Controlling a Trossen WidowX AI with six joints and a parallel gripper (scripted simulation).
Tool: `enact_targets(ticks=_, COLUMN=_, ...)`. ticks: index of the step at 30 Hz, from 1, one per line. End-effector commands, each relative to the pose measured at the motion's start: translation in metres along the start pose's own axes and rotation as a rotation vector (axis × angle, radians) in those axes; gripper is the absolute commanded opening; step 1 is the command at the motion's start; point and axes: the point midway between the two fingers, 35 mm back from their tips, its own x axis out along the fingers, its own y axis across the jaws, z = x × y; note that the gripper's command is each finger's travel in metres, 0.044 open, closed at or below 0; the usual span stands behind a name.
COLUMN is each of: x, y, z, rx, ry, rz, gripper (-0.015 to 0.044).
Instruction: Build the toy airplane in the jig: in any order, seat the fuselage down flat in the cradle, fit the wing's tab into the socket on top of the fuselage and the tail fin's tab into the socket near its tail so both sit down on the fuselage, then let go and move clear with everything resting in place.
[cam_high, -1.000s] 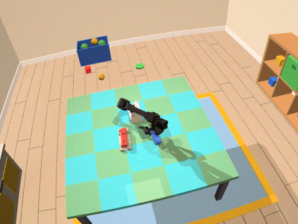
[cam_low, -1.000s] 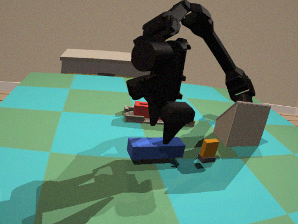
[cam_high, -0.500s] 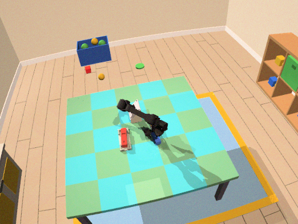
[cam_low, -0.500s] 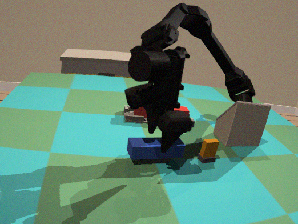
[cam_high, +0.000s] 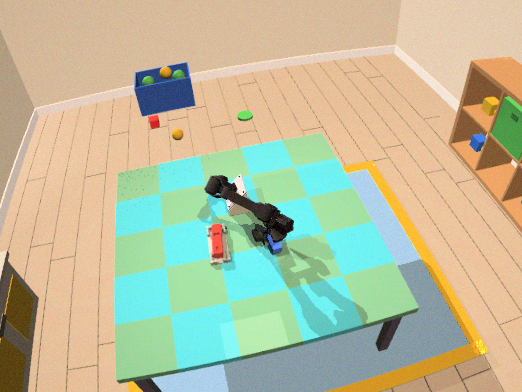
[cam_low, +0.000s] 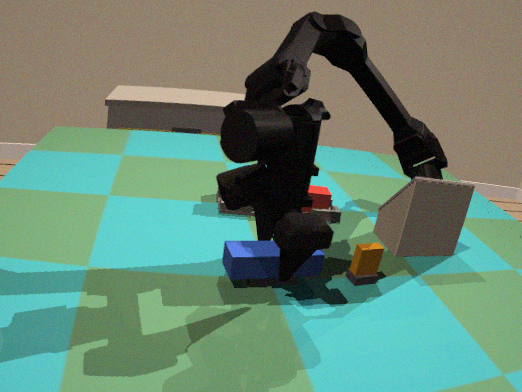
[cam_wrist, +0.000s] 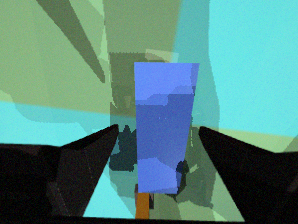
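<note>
The red fuselage (cam_high: 216, 239) (cam_low: 320, 196) lies in the grey jig cradle (cam_high: 220, 260) (cam_low: 334, 216) left of the table's middle, partly hidden by the arm in the exterior view. The blue wing (cam_high: 275, 246) (cam_low: 249, 260) (cam_wrist: 165, 130) lies flat on a small stand to the right of the jig. My gripper (cam_high: 267, 239) (cam_low: 290, 266) (cam_wrist: 158, 129) is open and lowered over the wing, with one finger on each long side, apart from it. The orange tail fin (cam_low: 366, 258) (cam_wrist: 143, 206) stands upright on a small dark foot just beyond the wing's end.
The arm's grey wedge-shaped base (cam_high: 239, 197) (cam_low: 425, 217) stands behind the parts. On the floor beyond the table are a blue bin (cam_high: 164, 95) of balls, a red cube (cam_high: 154, 121) and a green disc (cam_high: 244, 115). A wooden shelf (cam_high: 492, 140) stands at the right.
</note>
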Motion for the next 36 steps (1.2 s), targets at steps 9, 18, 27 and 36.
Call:
enact_targets(ticks=9, x=0.005, y=-0.001, z=-0.001, rx=-0.006, ry=0.004, rz=-0.005, gripper=0.0177)
enact_targets(ticks=18, x=0.001, y=0.0, z=0.0, rx=0.001, ry=-0.007, rz=0.001, gripper=0.0039)
enact_targets(ticks=27, x=-0.022, y=0.005, z=0.004, rx=0.02, ry=-0.036, rz=0.021, gripper=0.0)
enact_targets(ticks=36, x=-0.049, y=0.005, z=0.006, rx=0.012, ry=-0.025, rz=0.019, gripper=0.0)
